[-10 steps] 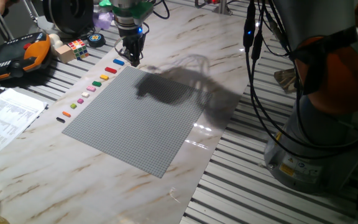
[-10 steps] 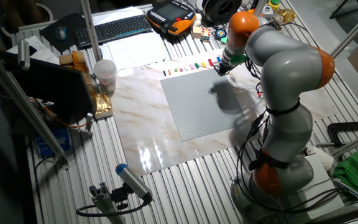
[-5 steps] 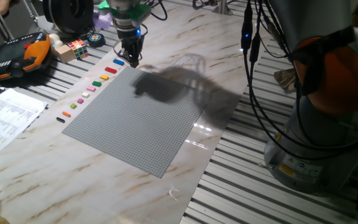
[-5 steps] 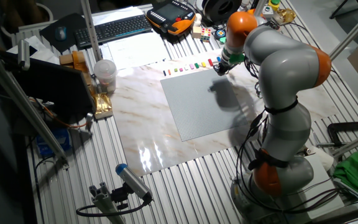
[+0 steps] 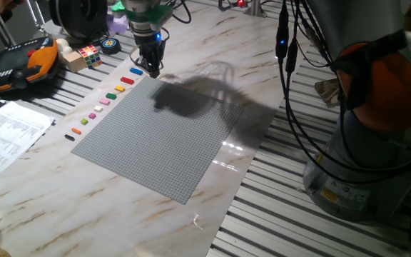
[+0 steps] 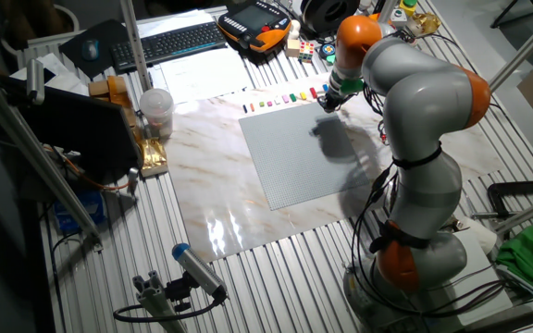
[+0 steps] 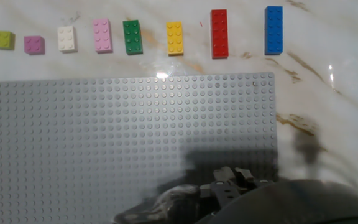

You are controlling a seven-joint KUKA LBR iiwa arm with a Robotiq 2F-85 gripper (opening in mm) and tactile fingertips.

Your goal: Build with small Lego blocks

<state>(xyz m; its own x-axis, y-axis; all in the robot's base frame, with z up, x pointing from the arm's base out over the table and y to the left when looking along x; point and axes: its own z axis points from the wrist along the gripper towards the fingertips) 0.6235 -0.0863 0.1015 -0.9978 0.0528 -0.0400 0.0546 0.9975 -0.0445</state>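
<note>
A: What changed over the last second?

B: Barely anything. In the other fixed view the arm has nudged a touch toward the left of the frame. The two-finger gripper (image 5: pixel 152 68) is still parked over the upper corner of the large grey studded baseplate (image 5: pixel 163 135), just beside the blue end of the brick row.

A: Meaning for the task?

B: My guess: still lining up for a first pick. Nothing is built; the baseplate is bare.

A: Fingers?

B: Cannot tell. The hand view shows only a dark blurred mass at bottom centre, and the fixed views are too small to show a gap. I see no brick in them.

A: Where are the bricks?

B: On the marble tabletop (image 5: pixel 84 185), in a line along the plate's edge, none touching it. In the hand view they run across the top of the frame, left to right:
- small lime brick (image 7: pixel 4 40)
- small purple brick (image 7: pixel 34 45)
- white brick (image 7: pixel 67 38)
- pink brick (image 7: pixel 102 35)
- green brick (image 7: pixel 132 37)
- yellow brick (image 7: pixel 174 38)
- long red brick (image 7: pixel 219 33)
- long blue brick (image 7: pixel 273 30)

A: Look?

B: Glossy plastic, studs up, lying flat, spaced apart, roughly parallel. The red and blue are longest, the lime and purple shortest.
</note>
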